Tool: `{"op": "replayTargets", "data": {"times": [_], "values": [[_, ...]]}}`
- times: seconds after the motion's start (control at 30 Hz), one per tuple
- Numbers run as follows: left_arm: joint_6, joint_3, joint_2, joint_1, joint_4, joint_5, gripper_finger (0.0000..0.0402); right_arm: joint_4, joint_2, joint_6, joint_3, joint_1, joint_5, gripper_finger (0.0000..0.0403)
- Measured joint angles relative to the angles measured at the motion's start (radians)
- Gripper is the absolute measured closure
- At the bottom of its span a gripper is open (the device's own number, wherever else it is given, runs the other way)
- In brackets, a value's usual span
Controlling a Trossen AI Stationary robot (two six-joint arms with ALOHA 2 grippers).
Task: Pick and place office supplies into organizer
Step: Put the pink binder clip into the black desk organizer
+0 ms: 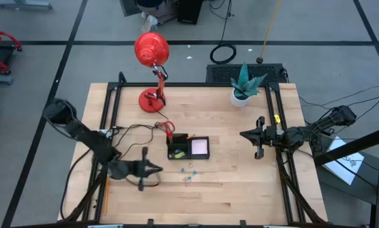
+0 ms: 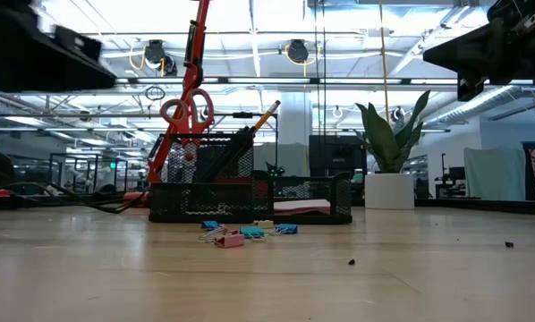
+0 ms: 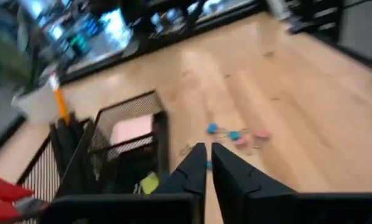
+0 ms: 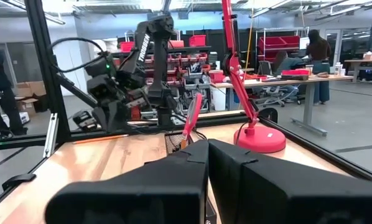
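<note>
The black mesh organizer [image 1: 188, 147] stands mid-table. In it stand red-handled scissors [image 2: 187, 112], an orange pencil [image 2: 266, 116] and black pens [image 2: 236, 148]. A pale pink sticky-note pad [image 3: 131, 130] and a yellow-green piece [image 3: 148, 182] lie in its compartments. Several small blue and pink clips [image 3: 236, 134] lie on the wood just in front of it. My left gripper [image 1: 159, 168] hovers left of the clips, pointing toward them. A narrow gap shows between its fingers [image 3: 208, 152], with nothing in it. My right gripper [image 1: 243, 133] waits shut and empty at the right.
A red desk lamp [image 1: 153, 50] stands on its round base [image 1: 153, 99] at the far left of the table. A white plant pot [image 1: 242, 95] stands at the far right. Dark cables [image 1: 139, 130] run left of the organizer. Bare wood lies toward the near edge [image 1: 240, 196].
</note>
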Motion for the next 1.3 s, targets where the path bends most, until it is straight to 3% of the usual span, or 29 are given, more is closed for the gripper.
{"op": "replayTargets", "data": {"times": [0.27,0.47,0.6,0.8,1.3], "values": [[-0.084,0.083,0.134,0.144,-0.003,0.302,0.0282,0.000,0.000,0.021,0.000,0.000,-0.004,0.0403],[-0.115,0.191,0.217,0.182,-0.082,0.347,0.0233,0.000,0.001,0.023,0.000,0.000,-0.004,0.0403],[-0.100,0.254,0.273,0.223,-0.178,0.402,0.0228,-0.001,0.001,0.023,0.000,0.000,-0.004,0.0403],[-0.032,0.311,0.335,0.255,-0.187,0.530,0.0227,-0.001,0.001,0.027,0.000,0.000,-0.005,0.0403],[-0.033,0.318,0.391,0.328,-0.210,0.576,0.0227,-0.003,0.012,0.027,0.000,0.000,-0.005,0.0403]]}}
